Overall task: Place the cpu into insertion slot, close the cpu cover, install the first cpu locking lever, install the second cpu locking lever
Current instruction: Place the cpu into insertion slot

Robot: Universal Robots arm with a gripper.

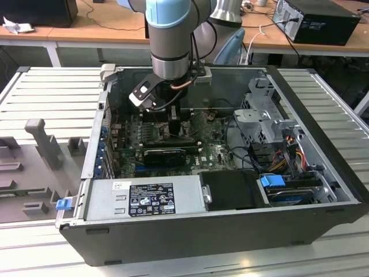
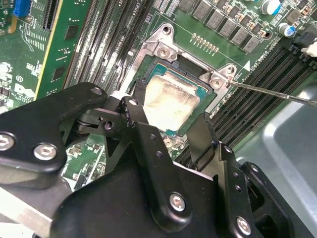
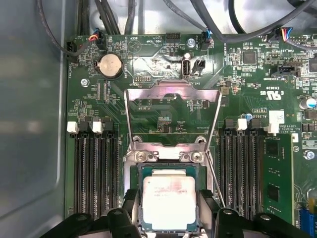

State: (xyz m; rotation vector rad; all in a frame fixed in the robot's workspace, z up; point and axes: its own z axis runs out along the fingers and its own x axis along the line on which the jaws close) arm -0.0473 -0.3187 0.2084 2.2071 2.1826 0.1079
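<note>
We saw the claw [image 1: 173, 120] lowered into the open computer case [image 1: 323, 196], near 12 o'clock on the motherboard [image 1: 216, 153] in the exterior view. On that view's clock face, the power supply [image 1: 144, 199] lay at 6 o'clock from the claw and the drive cage [image 1: 262, 121] at about 3 o'clock.

In both wrist views the claw [image 2: 167, 114] [image 3: 170, 197] was spread open and held nothing. Its two black fingers [image 2: 136, 111] [image 3: 208, 206] straddled the cpu [image 2: 168, 101] [image 3: 170, 203], one on each of two opposite sides. We made out only a thin strip of socket between each fingertip and the chip's edge.

The cpu lay flat inside the insertion slot [image 2: 173, 69] [image 3: 168, 167], pale metal top upward, with the slot's rim showing around it.

The cpu cover [image 3: 171, 91] stood swung open, hinged at the slot's far edge from the claw, and green board showed through its window. A thin lever rod [image 3: 214, 173] [image 2: 277, 94] slanted beside the slot, unlatched. Long black memory slots [image 3: 96, 168] flanked the socket on both sides.
</note>
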